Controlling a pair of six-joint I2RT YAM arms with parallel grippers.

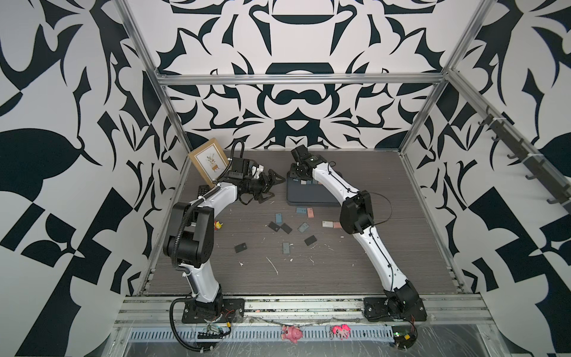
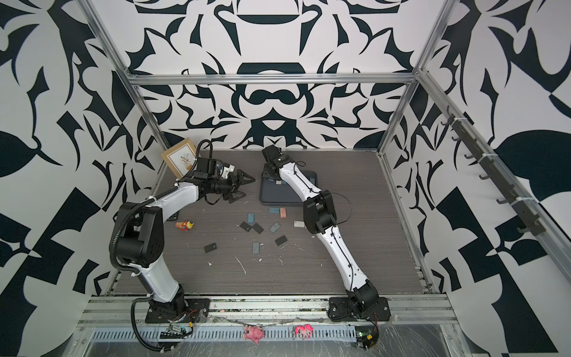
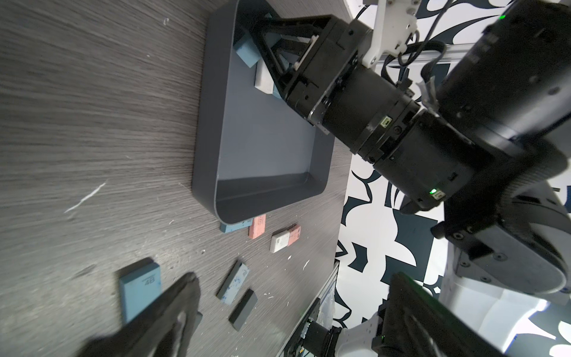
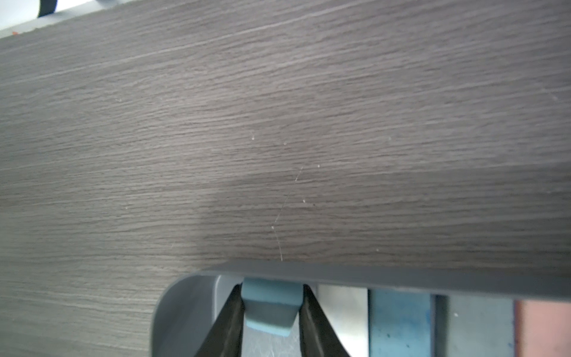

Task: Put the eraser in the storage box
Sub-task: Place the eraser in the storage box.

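Observation:
The storage box, a shallow dark grey tray, lies at the back middle of the table and shows in both top views. My right gripper reaches down into its far left corner. It is shut on a light blue eraser that sits just inside the box rim. The left wrist view shows the same eraser between the right fingers. A white eraser, a blue one and a pink one lie in the box beside it. My left gripper hovers open and holds nothing, left of the box.
Several loose erasers lie in front of the box: a blue one, a pink one, dark ones and a white-and-pink pair. A tan picture frame leans at the back left. A small toy sits by the left arm.

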